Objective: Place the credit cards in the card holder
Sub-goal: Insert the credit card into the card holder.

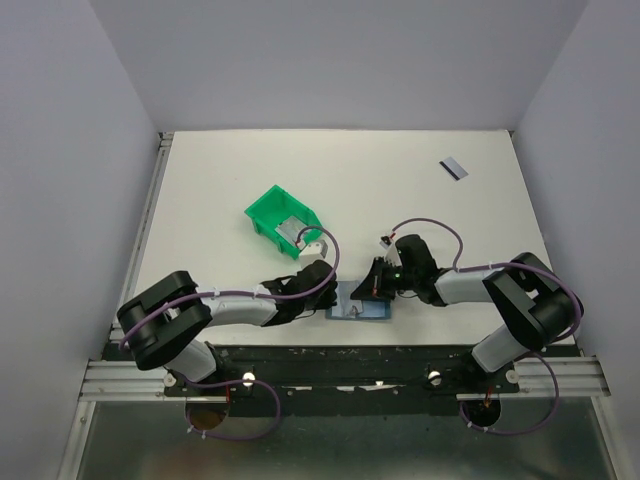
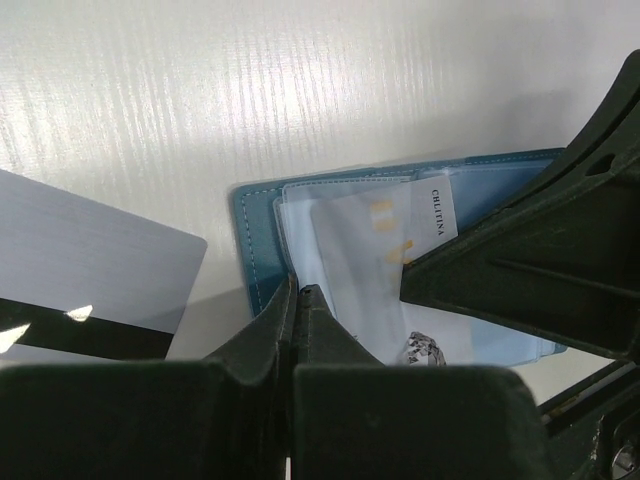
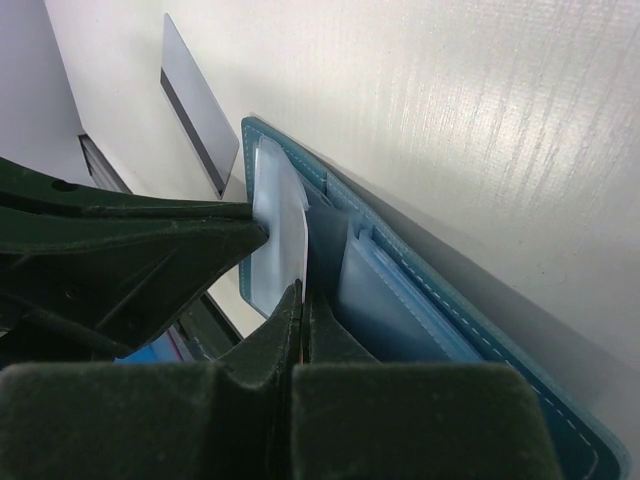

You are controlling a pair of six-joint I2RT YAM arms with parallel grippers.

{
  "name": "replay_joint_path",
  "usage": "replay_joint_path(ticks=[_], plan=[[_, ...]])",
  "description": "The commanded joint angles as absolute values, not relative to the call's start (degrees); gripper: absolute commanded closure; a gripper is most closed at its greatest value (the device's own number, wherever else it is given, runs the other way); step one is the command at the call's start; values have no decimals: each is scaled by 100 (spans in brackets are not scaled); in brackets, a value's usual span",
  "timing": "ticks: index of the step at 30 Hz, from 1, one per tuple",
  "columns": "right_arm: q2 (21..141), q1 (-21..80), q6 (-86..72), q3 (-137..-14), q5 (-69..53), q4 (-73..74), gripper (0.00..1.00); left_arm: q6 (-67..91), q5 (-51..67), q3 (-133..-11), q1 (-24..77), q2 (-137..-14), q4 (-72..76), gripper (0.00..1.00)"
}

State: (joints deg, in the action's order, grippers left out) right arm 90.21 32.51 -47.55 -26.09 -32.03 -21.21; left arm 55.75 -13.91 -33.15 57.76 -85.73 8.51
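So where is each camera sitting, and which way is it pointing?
Top external: above and behind, looking down on the table; left arm and right arm show.
Left wrist: on the left arm, facing down at the open card holder; the left gripper fills the bottom.
Right wrist: on the right arm, looking low along the card holder; the right gripper shows below.
Shared: both wrist views show the card holder and a credit card beside it.

Table (image 1: 400, 190): white.
Green bin (image 1: 282, 218): sits mid-table.
Card holder (image 1: 358, 308): open at near edge.
Credit card (image 1: 454, 169): far right, alone.
Second card (image 2: 90, 280): beside holder.
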Motion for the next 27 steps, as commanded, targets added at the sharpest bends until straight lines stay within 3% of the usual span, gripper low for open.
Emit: replay_joint_path(ticks=[1, 13, 21, 23, 27], plan=[[9210, 3331, -4710, -2549, -3076, -2038, 96, 5642, -1020, -3270, 5827, -8903, 835, 100], [9483, 3401, -5054, -2435, -3226, -2619, 93, 5748, -958, -3120, 5827, -8921, 1002, 100], [8843, 3410, -4668, -2531, -2734, -1523, 63, 5810, -958, -3006, 5827, -8921, 1125, 100], [8553, 3410, -4492, -2619, -2532, -1057, 49, 5818, -967, -2980, 5827, -8903, 1125, 100], [8104, 3410, -4210, -2856, -2101, -169, 39, 5827, -993, -2953, 5827, -8868, 1134, 100]])
